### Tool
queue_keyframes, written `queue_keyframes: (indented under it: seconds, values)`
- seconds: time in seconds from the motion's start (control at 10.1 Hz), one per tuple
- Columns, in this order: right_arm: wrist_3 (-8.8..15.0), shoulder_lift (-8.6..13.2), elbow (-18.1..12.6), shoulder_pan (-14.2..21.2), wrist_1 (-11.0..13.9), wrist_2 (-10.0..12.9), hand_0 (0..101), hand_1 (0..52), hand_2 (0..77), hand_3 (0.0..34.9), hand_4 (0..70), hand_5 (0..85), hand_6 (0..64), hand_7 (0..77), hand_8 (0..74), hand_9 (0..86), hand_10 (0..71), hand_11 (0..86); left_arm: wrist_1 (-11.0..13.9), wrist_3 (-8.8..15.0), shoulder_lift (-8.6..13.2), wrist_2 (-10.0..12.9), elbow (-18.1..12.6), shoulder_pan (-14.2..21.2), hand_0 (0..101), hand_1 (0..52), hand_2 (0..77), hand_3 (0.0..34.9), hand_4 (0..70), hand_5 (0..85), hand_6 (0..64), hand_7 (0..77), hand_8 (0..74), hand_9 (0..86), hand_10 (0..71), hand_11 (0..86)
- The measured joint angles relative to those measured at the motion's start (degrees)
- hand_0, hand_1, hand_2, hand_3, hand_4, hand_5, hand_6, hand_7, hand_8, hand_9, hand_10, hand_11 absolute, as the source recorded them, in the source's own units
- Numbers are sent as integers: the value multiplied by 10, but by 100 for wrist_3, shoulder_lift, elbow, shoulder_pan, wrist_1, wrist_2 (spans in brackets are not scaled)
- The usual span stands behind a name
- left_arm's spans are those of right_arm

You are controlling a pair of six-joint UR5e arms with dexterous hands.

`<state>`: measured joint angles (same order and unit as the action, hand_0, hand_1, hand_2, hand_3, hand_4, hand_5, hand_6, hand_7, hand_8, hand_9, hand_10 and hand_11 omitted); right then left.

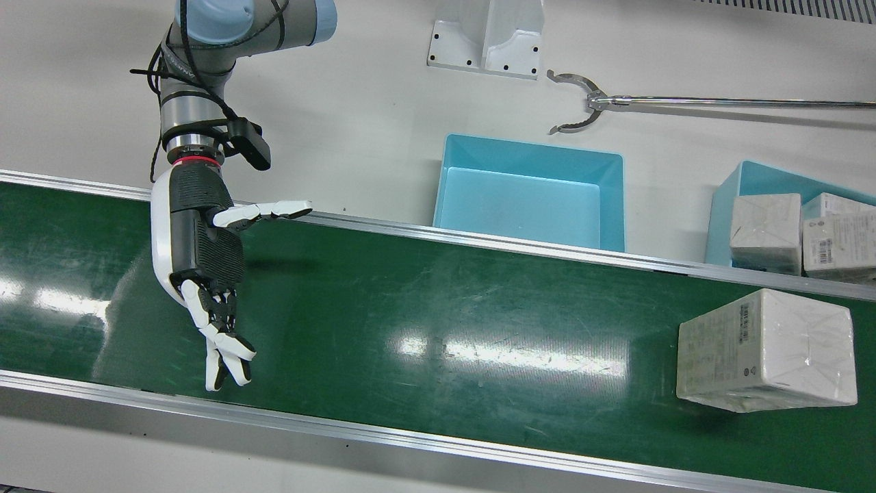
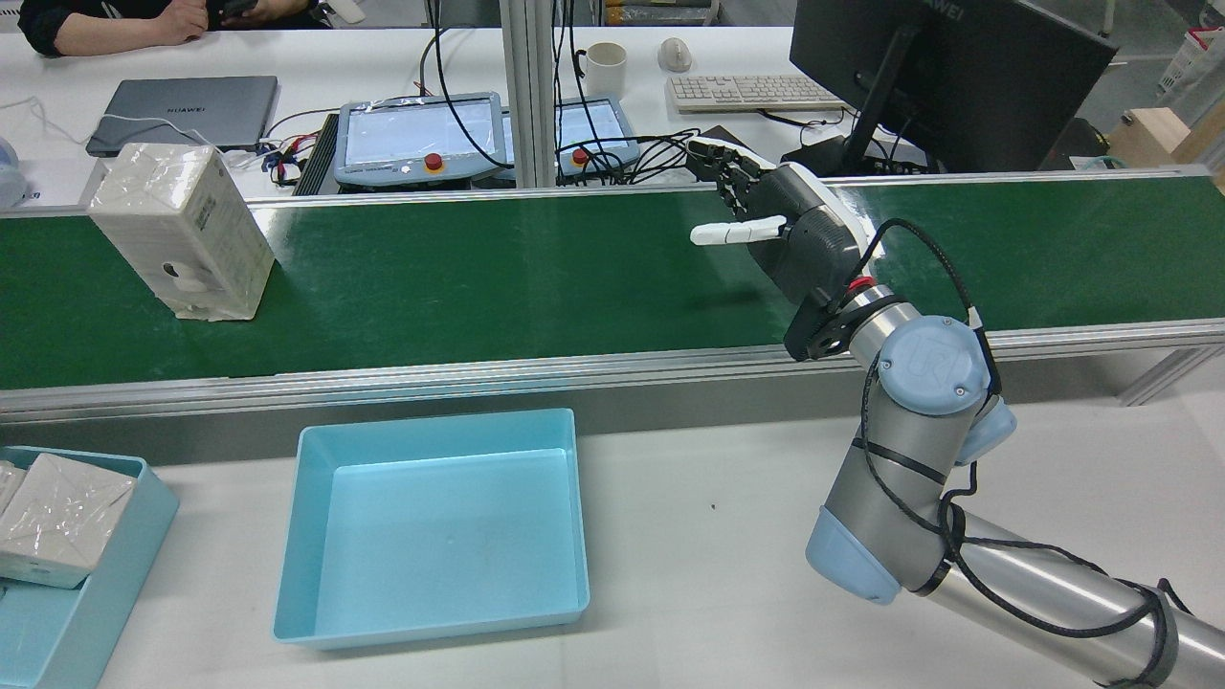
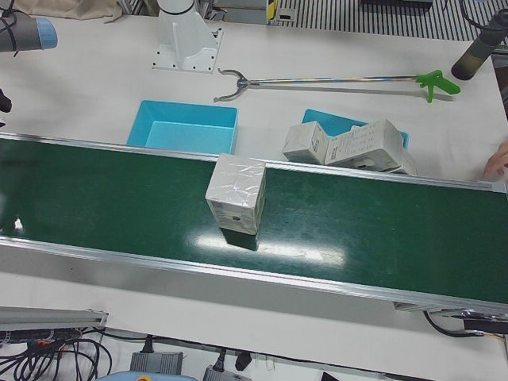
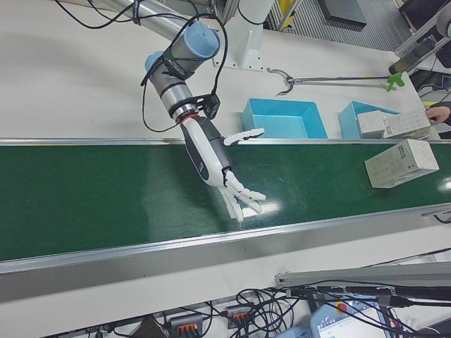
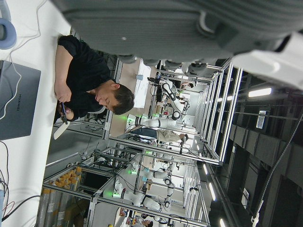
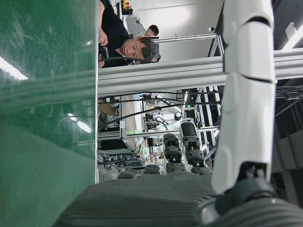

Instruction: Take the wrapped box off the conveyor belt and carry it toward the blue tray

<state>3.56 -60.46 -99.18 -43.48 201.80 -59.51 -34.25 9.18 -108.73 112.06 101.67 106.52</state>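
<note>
The wrapped box point(image 1: 766, 349) is white, film-wrapped, and stands on the green conveyor belt point(image 1: 438, 315); it also shows in the rear view point(image 2: 182, 230) and the left-front view point(image 3: 236, 193). My right hand point(image 1: 205, 267) is open and empty, fingers spread, hovering over the belt far from the box; it also shows in the rear view point(image 2: 785, 230) and the right-front view point(image 4: 215, 162). The empty blue tray point(image 1: 530, 192) sits on the white table beside the belt, between hand and box. My left hand point(image 5: 180, 28) shows only in the left hand view.
A second blue tray point(image 1: 732, 198) holding several wrapped boxes stands next to the empty one. A metal reacher tool point(image 1: 582, 103) lies on the table behind the trays. The belt has raised aluminium rails point(image 1: 438, 438). Laptops and pendants point(image 2: 421, 134) lie beyond the belt.
</note>
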Motion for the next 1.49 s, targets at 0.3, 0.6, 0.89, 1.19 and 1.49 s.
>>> queue_keyframes:
  seconds: [0.3, 0.6, 0.89, 1.19, 1.49]
  values:
    - [-1, -1, -1, -2, 0, 1, 476, 142, 87, 0, 93, 202, 44, 38, 0, 33, 0, 5, 0, 0, 0, 0, 0, 0, 0, 0, 5, 0, 0, 11, 5, 0, 5, 0, 5, 5]
    - [-4, -1, -11, -3, 0, 1, 476, 142, 87, 0, 93, 202, 44, 38, 0, 33, 0, 5, 0, 0, 0, 0, 0, 0, 0, 0, 5, 0, 0, 11, 5, 5, 5, 0, 5, 5]
    - [-4, -1, -9, -3, 0, 1, 476, 142, 87, 0, 98, 202, 44, 38, 0, 33, 0, 5, 0, 0, 0, 0, 0, 0, 0, 0, 5, 0, 0, 11, 5, 0, 5, 0, 0, 5]
    - [-2, -1, -6, -3, 0, 1, 476, 142, 87, 0, 98, 213, 44, 38, 0, 33, 0, 5, 0, 0, 0, 0, 0, 0, 0, 0, 5, 0, 0, 11, 5, 5, 5, 0, 5, 5]
    - [-3, -1, -6, -3, 0, 1, 476, 142, 87, 0, 109, 213, 44, 38, 5, 33, 0, 5, 0, 0, 0, 0, 0, 0, 0, 0, 5, 0, 0, 11, 5, 5, 5, 0, 5, 5]
